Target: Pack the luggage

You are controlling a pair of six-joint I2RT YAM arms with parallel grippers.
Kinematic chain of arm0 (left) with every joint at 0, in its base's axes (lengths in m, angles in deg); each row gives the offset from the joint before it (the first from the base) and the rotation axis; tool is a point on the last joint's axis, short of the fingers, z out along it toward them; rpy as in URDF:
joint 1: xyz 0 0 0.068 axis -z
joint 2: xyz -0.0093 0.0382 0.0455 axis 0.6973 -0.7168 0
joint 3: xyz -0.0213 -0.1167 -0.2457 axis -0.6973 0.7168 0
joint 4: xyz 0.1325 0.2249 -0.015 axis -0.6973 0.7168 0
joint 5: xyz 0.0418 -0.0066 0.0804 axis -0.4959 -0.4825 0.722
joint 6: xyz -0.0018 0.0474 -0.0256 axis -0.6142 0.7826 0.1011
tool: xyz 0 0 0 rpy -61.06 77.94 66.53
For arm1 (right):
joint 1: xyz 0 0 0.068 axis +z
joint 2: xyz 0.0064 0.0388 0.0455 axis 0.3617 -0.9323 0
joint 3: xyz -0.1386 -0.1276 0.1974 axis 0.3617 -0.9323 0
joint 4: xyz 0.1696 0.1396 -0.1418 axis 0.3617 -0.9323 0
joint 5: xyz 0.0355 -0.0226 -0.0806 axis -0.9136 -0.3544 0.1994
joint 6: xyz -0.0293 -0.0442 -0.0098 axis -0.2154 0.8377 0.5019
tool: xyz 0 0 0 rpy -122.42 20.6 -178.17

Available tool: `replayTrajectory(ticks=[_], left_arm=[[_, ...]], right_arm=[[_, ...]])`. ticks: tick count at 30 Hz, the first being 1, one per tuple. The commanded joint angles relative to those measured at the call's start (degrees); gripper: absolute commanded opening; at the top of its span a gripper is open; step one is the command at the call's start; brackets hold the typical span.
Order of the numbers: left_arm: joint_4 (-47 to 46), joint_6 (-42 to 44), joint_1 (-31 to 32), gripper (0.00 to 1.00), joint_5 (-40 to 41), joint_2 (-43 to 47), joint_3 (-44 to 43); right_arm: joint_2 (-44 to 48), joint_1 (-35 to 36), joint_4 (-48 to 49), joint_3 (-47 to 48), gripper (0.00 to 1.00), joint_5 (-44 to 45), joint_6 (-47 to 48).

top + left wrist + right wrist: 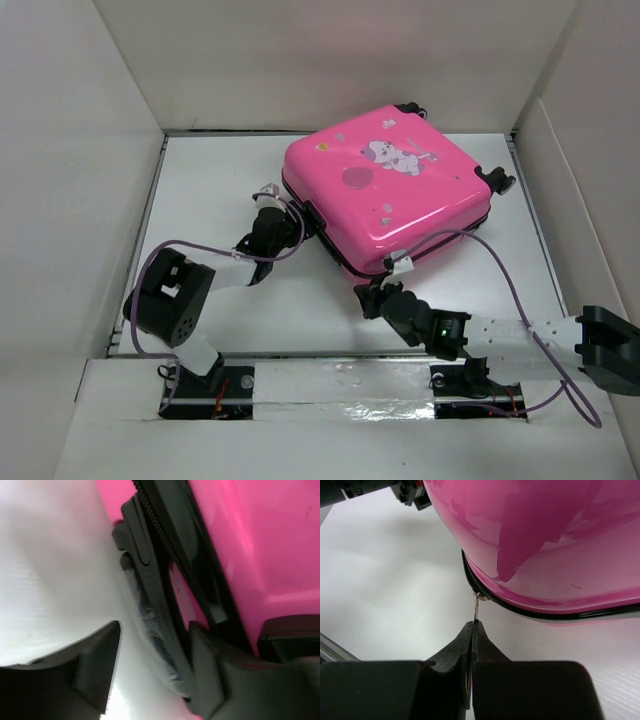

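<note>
**Right fingers pinch the zipper pull; left fingers stand spread at the luggage's side**

The right gripper (pixel 471 625) has its fingers pressed together on a thin metal zipper pull (pixel 477 607), which stands up straight from their tips. Just beyond the tips, the pull's ring hooks into the black zipper trim (pixel 520 611) that runs along the seam of the luggage (pixel 545 540). Past the seam the glossy pink shell bulges over the fingers and fills the far part of the right wrist view.

The left gripper (pixel 152 630) has its fingers (pixel 97 665) spread apart. A black side handle (pixel 145 555) of the luggage runs away from the gap between them, with the zipper teeth and the pink shell just beyond the finger on the luggage's side. Whether that finger touches the handle cannot be told.

From above, the luggage (pixel 390 190) lies flat and closed on the white table (pixel 200 200), printed side up. The left gripper (pixel 297 218) is at its left edge and the right gripper (pixel 392 268) is at its near corner. Its black wheels (pixel 500 180) are on the side farthest from both sets of fingers.
</note>
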Motion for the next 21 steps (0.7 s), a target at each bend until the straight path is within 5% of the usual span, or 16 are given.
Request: replayTrajectory(ticks=[1, 7, 8, 15, 21], left_arm=[[-8.9, -0.9, 0.4, 0.49, -0.9, -4.3, -5.0], [-15.1, -5.4, 2.3, 0.19, 2.0, -10.8, -5.0], [-15.3, -5.6, 2.3, 0.0, 2.5, -11.2, -5.2], [-16.2, -2.7, 2.8, 0.0, 6.2, -6.2, 0.3], [-18.4, -2.4, 2.8, 0.0, 7.1, 3.3, 15.0]], right_arm=[[-0.4, 2.5, 5.6, 2.6, 0.0, -7.6, -0.5], [-0.9, 2.0, 5.3, 3.3, 0.0, -7.8, 0.1], [-1.0, 2.0, 5.2, 3.4, 0.0, -8.1, 0.4], [0.3, -0.4, 3.3, 3.6, 0.0, -10.4, 1.9], [4.5, -5.4, 0.9, 2.8, 0.0, -16.9, 4.5]])
